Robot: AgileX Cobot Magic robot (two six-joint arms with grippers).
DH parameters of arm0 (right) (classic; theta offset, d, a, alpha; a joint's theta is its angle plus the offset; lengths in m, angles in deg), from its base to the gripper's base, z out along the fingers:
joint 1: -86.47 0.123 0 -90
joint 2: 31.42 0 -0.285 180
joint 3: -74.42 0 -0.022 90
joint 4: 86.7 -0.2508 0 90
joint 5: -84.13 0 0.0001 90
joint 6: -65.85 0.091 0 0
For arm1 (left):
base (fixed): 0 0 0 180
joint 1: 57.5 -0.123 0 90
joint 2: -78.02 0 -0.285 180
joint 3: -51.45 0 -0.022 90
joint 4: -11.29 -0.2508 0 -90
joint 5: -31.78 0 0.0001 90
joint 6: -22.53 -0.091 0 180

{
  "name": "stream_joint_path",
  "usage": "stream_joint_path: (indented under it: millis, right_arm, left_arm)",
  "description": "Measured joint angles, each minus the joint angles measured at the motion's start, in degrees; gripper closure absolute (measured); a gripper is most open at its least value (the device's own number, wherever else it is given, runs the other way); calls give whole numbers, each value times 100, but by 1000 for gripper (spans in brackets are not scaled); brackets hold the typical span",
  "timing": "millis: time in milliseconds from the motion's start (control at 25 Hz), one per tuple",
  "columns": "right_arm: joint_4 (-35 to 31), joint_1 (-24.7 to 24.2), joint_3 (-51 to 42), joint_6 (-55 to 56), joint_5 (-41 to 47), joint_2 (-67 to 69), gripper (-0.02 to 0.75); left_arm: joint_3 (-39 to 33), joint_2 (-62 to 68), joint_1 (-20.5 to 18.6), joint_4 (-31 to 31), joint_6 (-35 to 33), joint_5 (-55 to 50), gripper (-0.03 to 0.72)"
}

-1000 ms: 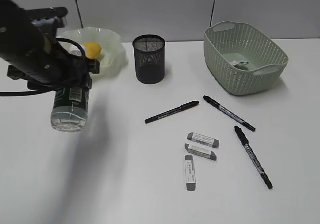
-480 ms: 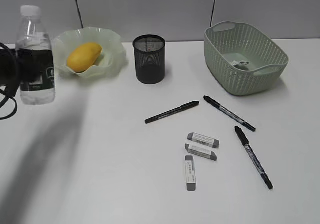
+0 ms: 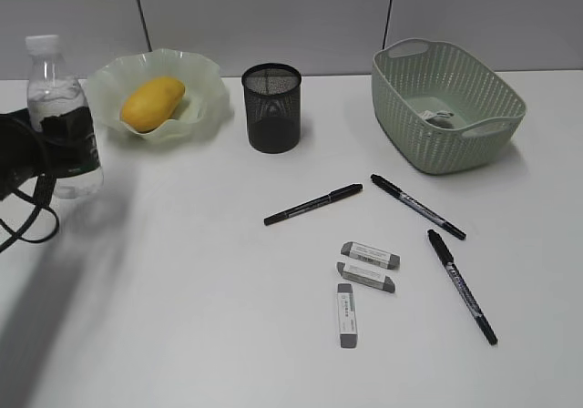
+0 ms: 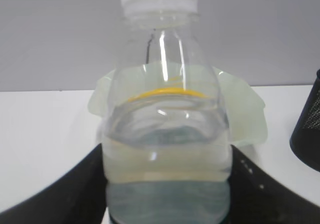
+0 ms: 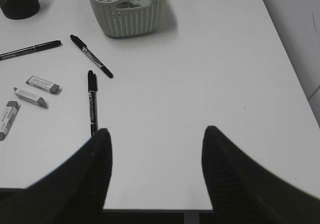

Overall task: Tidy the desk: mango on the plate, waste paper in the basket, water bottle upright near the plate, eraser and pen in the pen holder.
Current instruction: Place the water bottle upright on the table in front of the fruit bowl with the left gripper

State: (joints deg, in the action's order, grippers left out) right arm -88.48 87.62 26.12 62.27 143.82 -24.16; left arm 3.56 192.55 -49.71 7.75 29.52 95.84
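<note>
We have the mango (image 3: 152, 103) on the plate (image 3: 208, 98), waste paper (image 3: 440, 116) in the basket (image 3: 401, 107), and our left jaws closed around the upright water bottle (image 3: 62, 117) beside the plate; right jaws gape empty, pens (image 3: 313, 204) and erasers (image 3: 370, 255) remain on the tabletop (image 3: 200, 299), the pen holder (image 3: 271, 109) unfilled.

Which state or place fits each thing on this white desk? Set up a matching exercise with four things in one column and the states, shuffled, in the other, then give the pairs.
Column 1
1. yellow-orange oval mango
2. clear plastic water bottle with white cap
3. crumpled white waste paper
4. black wire-mesh pen holder

Column 2
A. upright between the left gripper's fingers
B. standing between plate and basket
C. lying on the pale green wavy-rimmed plate
D. inside the pale green woven-pattern basket

Pairs: 1-C, 2-A, 3-D, 4-B
</note>
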Motion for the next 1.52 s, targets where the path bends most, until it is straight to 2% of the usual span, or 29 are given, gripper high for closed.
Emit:
stream_joint_path:
  millis: [240, 440, 880, 1280, 1520]
  right_arm:
    - [0, 0, 0, 0, 0, 0, 281]
    - [0, 0, 0, 4, 0, 0, 281]
    - [0, 0, 0, 4, 0, 0, 281]
    - [0, 0, 0, 4, 0, 0, 281]
    - [0, 0, 0, 4, 0, 0, 281]
  left_arm:
    - [-59, 134, -4, -309, 0, 183, 202]
    - [-12, 134, -4, -295, 0, 201, 202]
    - [647, 819, -4, -299, 0, 273, 202]
    - [819, 1220, -4, -313, 0, 406, 202]
    - [689, 1213, -4, -383, 0, 517, 135]
